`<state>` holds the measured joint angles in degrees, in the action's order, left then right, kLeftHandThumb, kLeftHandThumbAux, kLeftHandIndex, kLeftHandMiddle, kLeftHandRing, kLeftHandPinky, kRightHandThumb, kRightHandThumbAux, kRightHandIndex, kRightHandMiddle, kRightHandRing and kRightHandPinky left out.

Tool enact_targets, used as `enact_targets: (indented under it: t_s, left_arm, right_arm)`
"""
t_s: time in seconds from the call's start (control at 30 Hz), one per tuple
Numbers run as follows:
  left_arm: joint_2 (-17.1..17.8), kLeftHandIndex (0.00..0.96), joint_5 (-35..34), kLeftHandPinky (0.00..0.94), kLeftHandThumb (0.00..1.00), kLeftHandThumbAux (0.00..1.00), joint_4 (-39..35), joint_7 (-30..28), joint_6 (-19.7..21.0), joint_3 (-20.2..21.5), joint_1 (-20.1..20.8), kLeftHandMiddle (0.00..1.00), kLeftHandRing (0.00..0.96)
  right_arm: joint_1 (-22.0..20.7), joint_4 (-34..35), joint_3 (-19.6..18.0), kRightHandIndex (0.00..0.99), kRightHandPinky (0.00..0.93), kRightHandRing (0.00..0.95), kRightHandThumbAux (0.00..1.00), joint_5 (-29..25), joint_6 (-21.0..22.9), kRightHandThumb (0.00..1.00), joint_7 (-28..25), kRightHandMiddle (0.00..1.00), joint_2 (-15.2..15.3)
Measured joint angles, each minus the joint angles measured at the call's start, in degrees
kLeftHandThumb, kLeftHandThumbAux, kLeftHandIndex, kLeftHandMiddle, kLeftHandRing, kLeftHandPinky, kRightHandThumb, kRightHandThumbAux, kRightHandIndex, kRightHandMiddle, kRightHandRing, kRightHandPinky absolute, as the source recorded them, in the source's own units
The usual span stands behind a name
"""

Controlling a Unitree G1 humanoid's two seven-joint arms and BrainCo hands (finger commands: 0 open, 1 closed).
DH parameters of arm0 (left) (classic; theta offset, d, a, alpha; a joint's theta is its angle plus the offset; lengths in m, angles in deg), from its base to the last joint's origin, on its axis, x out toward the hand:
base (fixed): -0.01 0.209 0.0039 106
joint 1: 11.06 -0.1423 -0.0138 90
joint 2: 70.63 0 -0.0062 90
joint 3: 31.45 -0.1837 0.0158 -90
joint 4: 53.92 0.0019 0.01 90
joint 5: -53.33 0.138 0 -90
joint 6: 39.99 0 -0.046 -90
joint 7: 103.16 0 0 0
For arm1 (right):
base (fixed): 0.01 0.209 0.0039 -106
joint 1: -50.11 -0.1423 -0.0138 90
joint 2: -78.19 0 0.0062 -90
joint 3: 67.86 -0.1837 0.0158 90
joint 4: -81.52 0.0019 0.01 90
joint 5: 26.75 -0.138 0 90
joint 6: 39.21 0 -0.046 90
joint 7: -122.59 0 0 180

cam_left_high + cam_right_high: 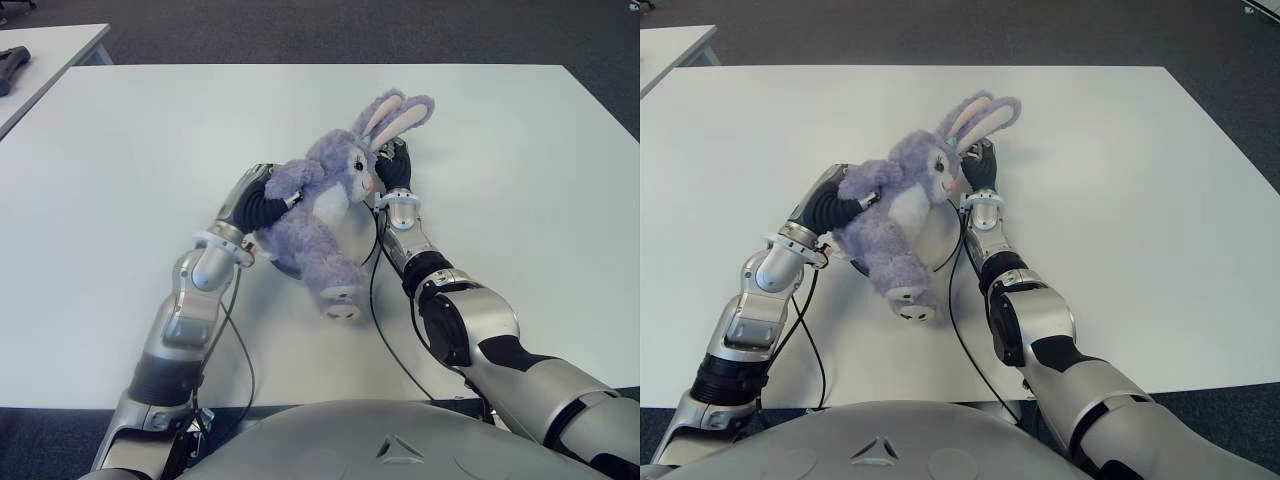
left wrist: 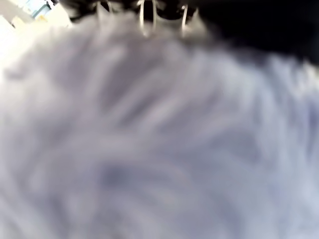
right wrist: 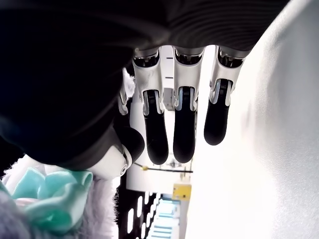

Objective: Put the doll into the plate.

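Observation:
A purple plush rabbit doll [image 1: 325, 200] with pink-lined ears sits mid-table, one foot [image 1: 341, 303] pointing toward me. It covers most of a pale plate [image 1: 938, 238], of which only a sliver shows beside its belly. My left hand [image 1: 262, 203] presses against the doll's back on its left side, with the doll's arm draped over the fingers. Purple fur [image 2: 159, 139] fills the left wrist view. My right hand [image 1: 393, 172] stands by the doll's head and ears. Its fingers [image 3: 184, 129] are half curled, next to the doll's teal bow [image 3: 52, 196].
The white table [image 1: 520, 160] spreads wide on every side of the doll. Black cables [image 1: 378, 320] hang from both wrists over the near table edge. A second table [image 1: 50, 55] stands at the far left with a dark object [image 1: 12, 66] on it.

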<state>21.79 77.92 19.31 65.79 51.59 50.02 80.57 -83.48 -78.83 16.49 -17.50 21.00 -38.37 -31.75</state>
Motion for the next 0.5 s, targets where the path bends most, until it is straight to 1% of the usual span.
enact_targets:
  t_s: [0.03,0.07,0.1,0.13,0.17,0.23,0.27,0.3,0.33,0.37,0.5]
  left_arm:
    - [0.0,0.432,-0.11,0.791,0.701,0.694,0.22,0.0,-0.33,0.15,0.0,0.767,0.786]
    - [0.0,0.421,-0.24,0.661,0.688,0.7,0.47,0.01,-0.61,0.32,0.0,0.654,0.668]
    - [0.1,0.417,-0.78,0.615,0.684,0.702,1.37,0.01,-1.53,0.77,0.01,0.615,0.627]
    - [0.12,0.275,-0.84,0.442,0.484,0.605,1.42,0.01,-1.57,0.78,0.02,0.462,0.467]
    - [0.16,0.149,-0.92,0.277,0.305,0.528,1.59,0.01,-1.7,0.83,0.02,0.312,0.312]
    - [0.59,0.094,-1.06,0.197,0.225,0.497,1.96,0.0,-2.03,0.97,0.03,0.239,0.238]
    - [0.95,0.09,-1.22,0.19,0.219,0.495,2.1,-0.03,-2.1,1.05,0.04,0.232,0.232]
    - [1.3,0.069,-1.39,0.161,0.189,0.487,2.2,-0.07,-2.14,1.14,0.04,0.203,0.204]
    - [1.67,0.066,-1.58,0.156,0.184,0.486,2.25,-0.13,-2.16,1.24,0.03,0.199,0.2]
    - [2.0,0.047,-1.74,0.13,0.162,0.481,2.27,-0.21,-2.18,1.3,0.03,0.17,0.172]
    - [3.06,0.024,-2.28,0.104,0.142,0.477,2.32,-0.51,-2.17,1.4,0.03,0.136,0.138]
  right_arm:
    - [0.0,0.0,-0.01,0.41,0.303,0.33,0.739,0.0,0.0,0.694,0.0,0.353,0.0]
    - [0.0,0.0,-0.01,0.41,0.304,0.332,0.739,0.0,0.0,0.695,0.0,0.352,0.0]
    - [0.0,0.0,-0.03,0.41,0.305,0.332,0.739,0.0,0.0,0.695,0.0,0.352,0.0]
    - [0.0,0.0,-0.02,0.41,0.304,0.33,0.739,0.0,0.0,0.693,0.0,0.349,0.0]
    - [0.0,0.0,-0.02,0.409,0.305,0.329,0.74,0.0,0.0,0.69,0.0,0.346,0.0]
    - [0.0,0.0,-0.01,0.409,0.306,0.329,0.74,0.01,0.0,0.689,0.0,0.346,-0.02]
    - [0.0,0.0,0.0,0.409,0.306,0.329,0.74,0.01,0.0,0.689,-0.01,0.346,-0.03]
    - [0.0,0.0,0.0,0.408,0.307,0.33,0.74,0.01,0.0,0.689,-0.01,0.346,-0.05]
    - [0.0,0.0,0.0,0.408,0.307,0.331,0.74,0.01,0.0,0.689,-0.01,0.347,-0.06]
    - [0.0,0.0,0.0,0.408,0.302,0.329,0.741,0.01,0.01,0.688,-0.01,0.347,-0.08]
    - [0.0,0.0,0.03,0.408,0.304,0.328,0.741,0.01,0.01,0.688,-0.01,0.346,-0.13]
